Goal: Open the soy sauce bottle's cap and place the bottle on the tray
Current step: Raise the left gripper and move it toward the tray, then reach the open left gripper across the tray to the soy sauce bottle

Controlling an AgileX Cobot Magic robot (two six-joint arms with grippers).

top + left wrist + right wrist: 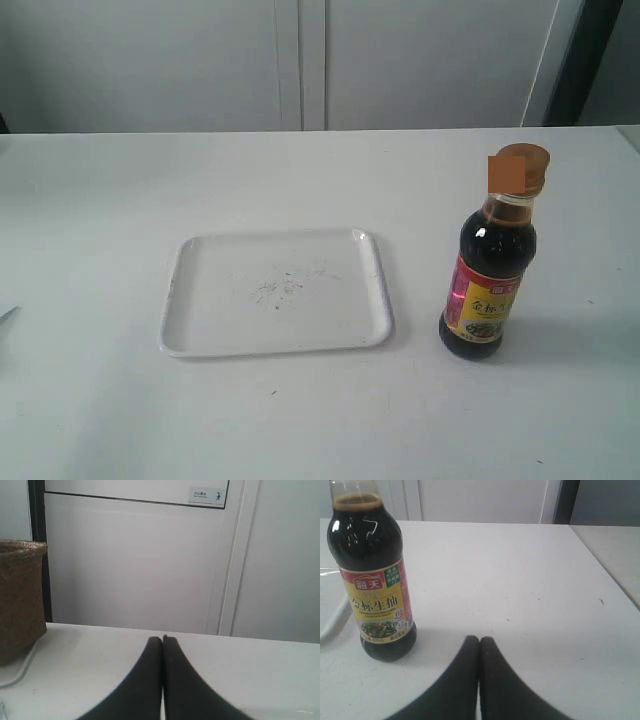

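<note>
**Glass bottle off the tray, both grippers clenched**

Shows no step of the task done. Finds the soy sauce bottle (487,280) upright on the white table (100,200), just right of the tray (220,290) and apart from its rim. Finds the tray bare but for scuff specks. Reads the cap (518,170) as down over the neck, though too blurred to be sure. Leaves everything to do: flipping the cap up, then carrying the bottle across onto the tray.

Catches neither arm in the exterior view. Shows the right gripper (479,641) clenched on nothing, tips pressed together low over the table, the bottle near and off to one side, not touching. Shows the left gripper (162,641) likewise pinched tight and empty, facing a wall, a woven basket (20,600) nearby, no bottle in its view.
</note>
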